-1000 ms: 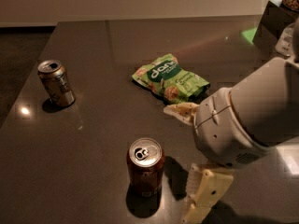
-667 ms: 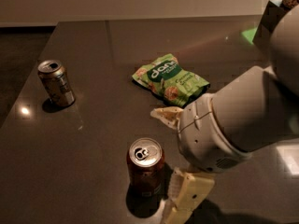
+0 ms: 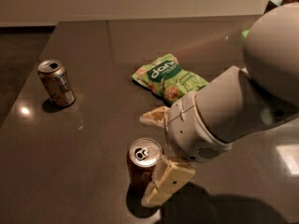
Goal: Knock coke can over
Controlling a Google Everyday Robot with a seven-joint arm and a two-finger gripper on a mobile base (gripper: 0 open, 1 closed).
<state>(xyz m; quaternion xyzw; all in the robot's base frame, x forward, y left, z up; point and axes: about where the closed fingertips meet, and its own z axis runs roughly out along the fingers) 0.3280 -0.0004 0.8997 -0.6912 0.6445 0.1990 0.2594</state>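
Here we are at the contact point: the gripper (image 3: 148, 158) is low over the dark grey glossy worktop (image 3: 84, 143) with its cream-coloured fingers (image 3: 170, 178) spread wide and holding nothing. The nearer finger lies against the upper right flank of the dark red aluminium coke can (image 3: 139, 171), or so close I cannot separate them. The farther finger pokes out well behind the can's silver top. The coke can stands upright, pull tab up, right at the tips, so the job is not yet done. The push is what matters now, and my read is that the contact sits high enough. A shove near the base is likely to skate the can across this slick surface rather than topple it. Better to keep the nearer finger toward the rim, then sweep sideways away from the bulky white arm casing (image 3: 233, 111), firmly and in one go. There is open worktop on the far side of the can from the fingers, so it has room to fall and roll. The fingers are starting to close here. Watch the rest of the scene: the green crinkly snack bag (image 3: 169, 76) lies just beyond the farther finger. The tan-gold can with a pale label (image 3: 56, 84) stands well off past the fingertips, and neither should be touched.
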